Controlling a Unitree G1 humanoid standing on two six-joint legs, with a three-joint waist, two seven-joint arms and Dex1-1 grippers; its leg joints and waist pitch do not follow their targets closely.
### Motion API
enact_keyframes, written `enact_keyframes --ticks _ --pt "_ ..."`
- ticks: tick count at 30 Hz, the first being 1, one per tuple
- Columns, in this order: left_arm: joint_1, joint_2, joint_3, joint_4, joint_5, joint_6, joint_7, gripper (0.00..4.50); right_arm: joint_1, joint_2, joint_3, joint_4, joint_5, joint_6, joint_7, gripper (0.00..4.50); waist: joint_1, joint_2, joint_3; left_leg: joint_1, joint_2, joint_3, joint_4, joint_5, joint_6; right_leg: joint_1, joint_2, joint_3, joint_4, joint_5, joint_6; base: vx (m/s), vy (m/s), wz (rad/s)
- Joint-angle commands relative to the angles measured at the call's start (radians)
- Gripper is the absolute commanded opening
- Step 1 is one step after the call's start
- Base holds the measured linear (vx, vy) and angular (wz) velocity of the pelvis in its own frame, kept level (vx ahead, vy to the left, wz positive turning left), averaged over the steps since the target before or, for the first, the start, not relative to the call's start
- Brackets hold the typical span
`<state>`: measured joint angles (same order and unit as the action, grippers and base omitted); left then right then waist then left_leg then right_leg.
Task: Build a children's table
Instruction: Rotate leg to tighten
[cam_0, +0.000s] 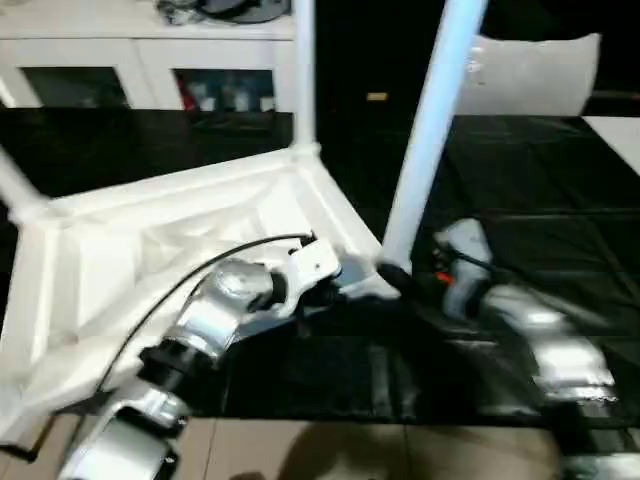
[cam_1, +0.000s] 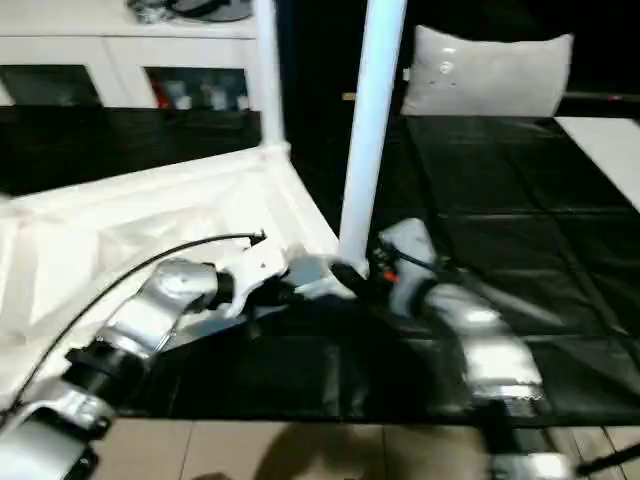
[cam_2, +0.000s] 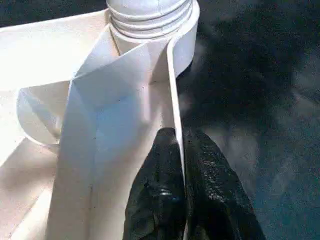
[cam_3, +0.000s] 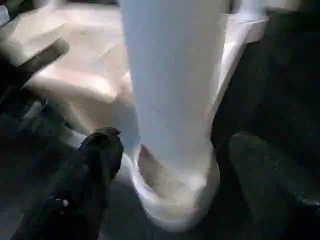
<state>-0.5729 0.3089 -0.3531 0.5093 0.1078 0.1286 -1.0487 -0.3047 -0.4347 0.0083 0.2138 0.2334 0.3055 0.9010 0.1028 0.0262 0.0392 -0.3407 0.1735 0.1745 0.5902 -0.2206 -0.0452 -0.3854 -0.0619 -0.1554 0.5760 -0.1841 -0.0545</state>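
Tabletop (cam_0: 150, 250) lies upside down on black work surface (cam_0: 520, 200), ribbed underside up. My left gripper (cam_2: 177, 150) pinched tight on tabletop's near rim wall. Leg (cam_0: 430, 140) stands upright in near corner socket. My right gripper (cam_3: 170, 150) straddles leg base, fingers (cam_3: 97, 150) spread apart, clear of leg.

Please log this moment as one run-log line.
left gripper: shut on white plastic tabletop's rim | right gripper: open around white tapered tube leg standing in corner socket
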Motion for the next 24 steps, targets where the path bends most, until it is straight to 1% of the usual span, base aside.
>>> enact_keyframes --ticks 1,2,3,4,5,6,7,8,9,10,11,12,13,14,15,17,18,21,22,23,24 --pt "-0.009 0.018 -0.047 0.02 0.014 -0.069 -0.082 0.0 -0.002 -0.022 0.024 -0.021 0.008 -0.001 0.079 4.06 0.004 -0.009 -0.054 -0.004 0.065 -0.025 -0.059 -0.082 0.105 0.06 -0.11 0.079 -0.086 -0.303 -0.038 0.0 0.0 0.0" --pt "-0.012 0.024 -0.053 0.025 0.014 -0.083 -0.094 0.0 -0.003 -0.037 0.032 -0.019 0.009 0.002 0.103 4.26 0.005 -0.008 -0.054 -0.002 0.066 -0.025 -0.06 -0.094 0.099 0.06 -0.11 0.077 -0.088 -0.323 -0.035 0.0 0.0 0.0" --pt "-0.012 0.024 -0.053 0.025 0.014 -0.083 -0.094 0.0 -0.003 -0.037 0.032 -0.019 0.009 0.002 0.103 4.26 0.006 -0.009 -0.055 -0.003 0.066 -0.026 -0.06 -0.095 0.096 0.06 -0.111 0.077 -0.088 -0.327 -0.037 0.0 0.0 0.0" --pt "-0.017 0.035 -0.064 0.035 0.019 -0.113 -0.115 0.0 -0.004 -0.059 0.045 -0.019 0.011 -0.002 0.146 4.26 0.007 -0.011 -0.056 -0.002 0.067 -0.026 -0.06 -0.089 0.096 0.06 -0.111 0.077 -0.087 -0.32 -0.04 0.0 0.0 0.0" --pt "-0.021 0.042 -0.072 0.041 0.022 -0.133 -0.129 0.0 -0.004 -0.075 0.053 -0.02 0.012 -0.005 0.174 4.26 0.012 -0.009 -0.058 -0.001 0.07 -0.026 -0.059 -0.081 0.1 0.058 -0.11 0.078 -0.084 -0.305 -0.046 0.0 0.0 0.0" --pt "-0.021 0.042 -0.072 0.041 0.022 -0.133 -0.129 0.0 -0.004 -0.075 0.053 -0.02 0.012 -0.005 0.174 4.09 0.017 -0.008 -0.06 0.0 0.074 -0.026 -0.057 -0.071 0.103 0.058 -0.112 0.08 -0.079 -0.276 -0.056 0.0 0.0 0.0" --pt "-0.021 0.064 -0.095 0.041 0.017 -0.191 -0.2 0.0 -0.017 -0.103 0.071 -0.009 0.027 -0.018 0.257 4.09 0.023 -0.011 -0.063 -0.004 0.074 -0.028 -0.055 -0.055 0.113 0.061 -0.112 0.08 -0.07 -0.24 -0.065 0.0 0.0 0.0" --pt "-0.021 0.07 -0.101 0.039 0.014 -0.205 -0.222 0.0 -0.022 -0.109 0.075 -0.003 0.033 -0.021 0.281 3.93 0.024 -0.011 -0.063 -0.005 0.077 -0.027 -0.055 -0.046 0.117 0.06 -0.113 0.082 -0.068 -0.221 -0.07 0.0 0.0 0.0" --pt "-0.021 0.07 -0.101 0.039 0.014 -0.205 -0.222 0.0 -0.022 -0.109 0.075 -0.003 0.033 -0.021 0.281 3.93 0.028 -0.009 -0.064 -0.003 0.079 -0.027 -0.054 -0.039 0.119 0.057 -0.115 0.082 -0.065 -0.203 -0.08 0.0 0.0 0.0" --pt "-0.016 0.079 -0.111 0.028 0.006 -0.221 -0.257 0.0 -0.025 -0.113 0.081 -0.003 0.045 -0.016 0.314 3.79 0.03 -0.01 -0.063 -0.004 0.079 -0.026 -0.054 -0.038 0.119 0.058 -0.115 0.082 -0.064 -0.199 -0.084 0.0 0.0 0.0" --pt "-0.015 0.081 -0.113 0.025 0.004 -0.225 -0.266 0.0 -0.026 -0.114 0.083 -0.004 0.048 -0.014 0.322 3.65 0.036 -0.01 -0.063 -0.004 0.079 -0.025 -0.054 -0.041 0.119 0.058 -0.116 0.083 -0.064 -0.205 -0.086 0.0 0.0 0.0" --pt "-0.011 0.086 -0.121 0.014 -0.001 -0.232 -0.288 0.0 -0.026 -0.116 0.09 -0.008 0.056 -0.008 0.343 3.65 0.038 -0.01 -0.062 -0.002 0.078 -0.024 -0.055 -0.046 0.118 0.056 -0.116 0.082 -0.067 -0.215 -0.086 0.0 0.0 0.0" --pt "-0.008 0.09 -0.125 0.007 -0.004 -0.236 -0.301 0.0 -0.025 -0.118 0.095 -0.011 0.06 -0.004 0.354 3.56 0.04 -0.012 -0.062 -0.002 0.078 -0.024 -0.055 -0.047 0.115 0.058 -0.117 0.082 -0.066 -0.222 -0.085 0.0 0.0 0.0" --pt "-0.006 0.095 -0.139 0.001 -0.017 -0.258 -0.341 0.0 -0.023 -0.128 0.123 -0.017 0.072 0.005 0.397 3.44 0.045 -0.012 -0.061 -0.003 0.078 -0.024 -0.056 -0.05 0.11 0.058 -0.117 0.082 -0.068 -0.241 -0.081 0.0 0.0 0.0" --pt "-0.006 0.095 -0.139 0.001 -0.017 -0.258 -0.341 0.0 -0.023 -0.128 0.123 -0.017 0.072 0.005 0.397 3.44 0.046 -0.011 -0.062 -0.002 0.079 -0.025 -0.057 -0.051 0.108 0.058 -0.117 0.082 -0.069 -0.245 -0.079 0.0 0.0 0.0" --pt "-0.006 0.094 -0.141 0.002 -0.02 -0.272 -0.357 0.0 -0.024 -0.128 0.132 -0.015 0.073 0.008 0.416 3.23 0.047 -0.011 -0.061 -0.002 0.08 -0.025 -0.057 -0.061 0.101 0.057 -0.117 0.082 -0.07 -0.255 -0.077 0.0 0.0 0.0" --pt "-0.005 0.094 -0.143 0.001 -0.023 -0.28 -0.368 0.0 -0.024 -0.127 0.138 -0.013 0.075 0.012 0.429 3.08 0.048 -0.011 -0.061 -0.002 0.078 -0.024 -0.057 -0.066 0.097 0.058 -0.117 0.081 -0.072 -0.267 -0.073 0.0 0.0 0.0" --pt "-0.008 0.093 -0.146 0.006 -0.03 -0.298 -0.386 0.0 -0.03 -0.126 0.148 -0.004 0.082 0.022 0.459 2.93 0.048 -0.012 -0.061 -0.004 0.075 -0.024 -0.057 -0.064 0.092 0.059 -0.116 0.08 -0.074 -0.283 -0.06 0.0 0.0 0.0" --pt "-0.01 0.093 -0.147 0.013 -0.034 -0.311 -0.396 0.0 -0.034 -0.127 0.155 0.003 0.087 0.028 0.479 2.8 0.048 -0.01 -0.061 -0.003 0.075 -0.024 -0.056 -0.063 0.092 0.059 -0.115 0.08 -0.073 -0.281 -0.058 0.0 0.0 0.0" --pt "-0.01 0.093 -0.147 0.014 -0.034 -0.312 -0.397 0.0 -0.034 -0.127 0.155 0.003 0.087 0.029 0.48 2.7 0.048 -0.012 -0.063 -0.004 0.075 -0.024 -0.056 -0.056 0.095 0.059 -0.114 0.08 -0.072 -0.271 -0.056 0.0 0.0 0.0" --pt "-0.011 0.094 -0.148 0.016 -0.034 -0.315 -0.401 0.0 -0.036 -0.126 0.157 0.008 0.088 0.029 0.486 2.63 0.05 -0.01 -0.064 -0.004 0.077 -0.025 -0.055 -0.049 0.096 0.059 -0.115 0.08 -0.069 -0.255 -0.06 0.0 0.0 0.0"
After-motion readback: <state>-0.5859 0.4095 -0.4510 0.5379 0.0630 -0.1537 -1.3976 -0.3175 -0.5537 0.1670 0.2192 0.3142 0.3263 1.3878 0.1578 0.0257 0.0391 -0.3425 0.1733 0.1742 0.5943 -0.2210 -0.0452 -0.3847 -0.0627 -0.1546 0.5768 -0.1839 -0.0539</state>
